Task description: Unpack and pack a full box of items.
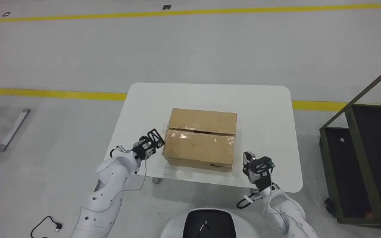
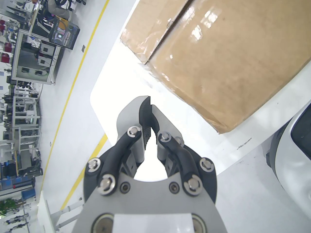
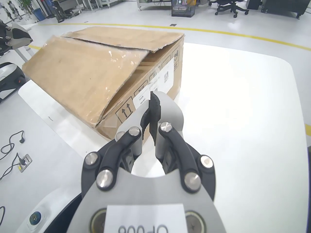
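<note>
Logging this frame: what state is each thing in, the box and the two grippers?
Box: upright on the table, top flaps folded down, near flap lifted a little at one end.
Left gripper: shut, empty, beside the box and apart from it.
Right gripper: shut, empty, at the box's other side.

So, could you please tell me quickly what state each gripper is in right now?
Left gripper: closed, holding nothing, beside the brown cardboard box.
Right gripper: closed, holding nothing, near the same box.
</note>
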Available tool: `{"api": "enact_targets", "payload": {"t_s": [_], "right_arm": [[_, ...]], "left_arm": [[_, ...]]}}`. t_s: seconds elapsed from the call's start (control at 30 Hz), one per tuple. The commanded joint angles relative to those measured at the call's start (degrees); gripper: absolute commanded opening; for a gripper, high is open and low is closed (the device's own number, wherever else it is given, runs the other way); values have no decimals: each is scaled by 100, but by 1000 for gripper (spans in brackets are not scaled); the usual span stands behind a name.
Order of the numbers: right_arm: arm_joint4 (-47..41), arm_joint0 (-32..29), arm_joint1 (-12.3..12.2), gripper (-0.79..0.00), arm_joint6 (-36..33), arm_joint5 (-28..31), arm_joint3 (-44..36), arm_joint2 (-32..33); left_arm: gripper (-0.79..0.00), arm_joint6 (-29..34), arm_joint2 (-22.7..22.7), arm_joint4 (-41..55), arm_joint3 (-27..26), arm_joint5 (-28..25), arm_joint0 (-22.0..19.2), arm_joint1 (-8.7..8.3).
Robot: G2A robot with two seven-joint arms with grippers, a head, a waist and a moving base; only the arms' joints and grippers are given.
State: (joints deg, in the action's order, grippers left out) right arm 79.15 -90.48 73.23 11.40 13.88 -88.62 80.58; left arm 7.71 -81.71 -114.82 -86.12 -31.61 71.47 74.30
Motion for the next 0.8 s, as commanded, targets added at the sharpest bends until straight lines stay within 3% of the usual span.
{"api": "enact_targets", "payload": {"t_s": [0.0, 0.17, 0.3, 0.33, 0.37, 0.4, 0.6, 0.77], "right_arm": [[12, -6, -10, -785, 48, 30, -17, 34], [-3, -18, -25, -785, 189, 70, -10, 80], [73, -29, -37, -785, 208, 50, 11, 97], [121, -32, -40, -785, 212, 23, 15, 92], [139, -37, -40, -785, 229, 3, 24, 81], [155, -39, -41, -785, 242, -28, 30, 80], [461, -9, -23, -785, 323, -562, 237, -4], [363, 102, 2, -785, 431, -646, 457, -95]], "left_arm": [[-785, 252, -85, 374, 3, 39, -78, 14], [-785, 638, -63, 762, -31, 123, -246, 37], [-770, 1001, -22, 990, -72, -259, -341, 25], [-674, 1132, -25, 1141, -74, -350, -371, 28], [-437, 1269, -12, 1302, -128, -491, -415, 29], [0, 1287, -2, 1349, -210, -576, -438, 23], [0, 1287, -2, 1349, -210, -576, -438, 23], [0, 1273, 5, 1366, -205, -574, -425, 23]]}}
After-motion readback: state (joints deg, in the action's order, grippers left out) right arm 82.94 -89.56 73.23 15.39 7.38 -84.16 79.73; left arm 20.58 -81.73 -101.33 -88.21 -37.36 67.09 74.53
